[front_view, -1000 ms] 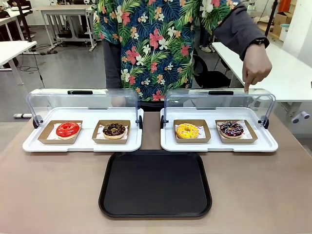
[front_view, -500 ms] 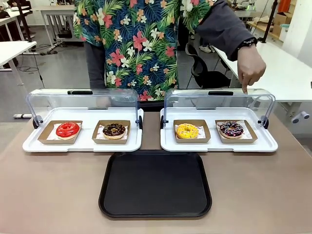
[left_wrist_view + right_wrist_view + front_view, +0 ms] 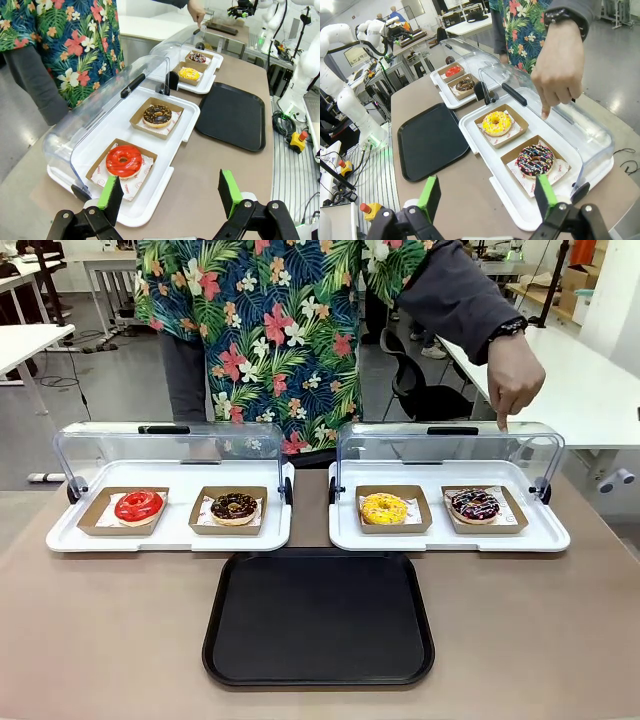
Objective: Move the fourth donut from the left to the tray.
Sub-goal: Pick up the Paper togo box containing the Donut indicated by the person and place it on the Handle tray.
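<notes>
The fourth donut [image 3: 475, 505] is dark chocolate with pink and white drizzle and sits in a small brown cardboard tray at the right end of the right white display tray [image 3: 450, 537]. It also shows as the donut [image 3: 535, 159] below my right gripper [image 3: 486, 196], which is open and empty, and far off as the donut [image 3: 197, 57]. The black tray [image 3: 318, 618] lies empty at the table's near middle. A person's hand [image 3: 514, 375] points a finger down above that donut's lifted lid. My left gripper [image 3: 170, 195] is open above the left end of the table.
A yellow donut [image 3: 384, 508] shares the right display tray. The left display tray [image 3: 170, 535] holds a red donut [image 3: 138, 506] and a crumb-topped chocolate donut [image 3: 234, 506]. Both clear lids [image 3: 448, 450] stand lifted at the back. The person stands close behind.
The person's body has shifted to the picture's left. The pointing hand has stayed above the fourth donut's lid. Donuts and trays are unmoved.
</notes>
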`<action>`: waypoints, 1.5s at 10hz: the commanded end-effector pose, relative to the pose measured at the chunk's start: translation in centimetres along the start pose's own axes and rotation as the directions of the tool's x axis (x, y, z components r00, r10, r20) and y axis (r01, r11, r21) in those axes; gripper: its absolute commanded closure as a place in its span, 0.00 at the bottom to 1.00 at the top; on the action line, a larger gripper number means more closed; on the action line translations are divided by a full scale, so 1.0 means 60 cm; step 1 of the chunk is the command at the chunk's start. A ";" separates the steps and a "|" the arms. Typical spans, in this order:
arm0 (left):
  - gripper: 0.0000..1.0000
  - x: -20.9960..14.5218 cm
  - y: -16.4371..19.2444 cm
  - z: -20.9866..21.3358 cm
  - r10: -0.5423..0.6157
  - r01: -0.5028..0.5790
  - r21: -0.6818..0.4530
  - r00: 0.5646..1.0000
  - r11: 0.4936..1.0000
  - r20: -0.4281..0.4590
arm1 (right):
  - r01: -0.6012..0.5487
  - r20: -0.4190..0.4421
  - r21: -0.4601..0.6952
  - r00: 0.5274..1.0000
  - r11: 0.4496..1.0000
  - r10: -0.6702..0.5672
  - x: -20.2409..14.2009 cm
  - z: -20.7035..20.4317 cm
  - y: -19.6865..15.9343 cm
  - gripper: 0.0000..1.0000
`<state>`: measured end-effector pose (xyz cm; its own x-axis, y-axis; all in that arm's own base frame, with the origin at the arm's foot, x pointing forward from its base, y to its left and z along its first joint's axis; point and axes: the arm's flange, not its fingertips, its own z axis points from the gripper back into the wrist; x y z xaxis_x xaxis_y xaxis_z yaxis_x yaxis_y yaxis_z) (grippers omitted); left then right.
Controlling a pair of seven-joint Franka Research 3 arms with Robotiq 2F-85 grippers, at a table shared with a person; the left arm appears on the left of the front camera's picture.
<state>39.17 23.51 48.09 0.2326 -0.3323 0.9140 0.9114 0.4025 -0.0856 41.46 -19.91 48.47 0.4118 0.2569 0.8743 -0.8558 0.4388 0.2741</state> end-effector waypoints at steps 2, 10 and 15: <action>0.00 0.002 -0.002 0.002 0.006 -0.006 -0.009 1.000 1.000 0.008 | 0.000 0.000 0.000 1.000 1.000 0.000 0.000 0.000 0.000 0.00; 0.00 0.002 -0.002 0.002 0.006 -0.006 -0.009 1.000 1.000 0.008 | -0.463 -0.621 -0.074 0.715 0.883 0.322 0.077 -0.218 0.107 0.00; 0.00 0.002 -0.002 0.002 0.006 -0.006 -0.009 1.000 1.000 0.008 | -0.557 -0.701 -0.024 0.601 0.830 0.383 0.027 -0.294 0.093 0.00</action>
<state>39.12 23.56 48.03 0.2344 -0.3310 0.9141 0.9110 0.4031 -0.0876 42.40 -1.68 44.26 0.1283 0.9297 0.3452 -0.9432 0.2220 -0.2474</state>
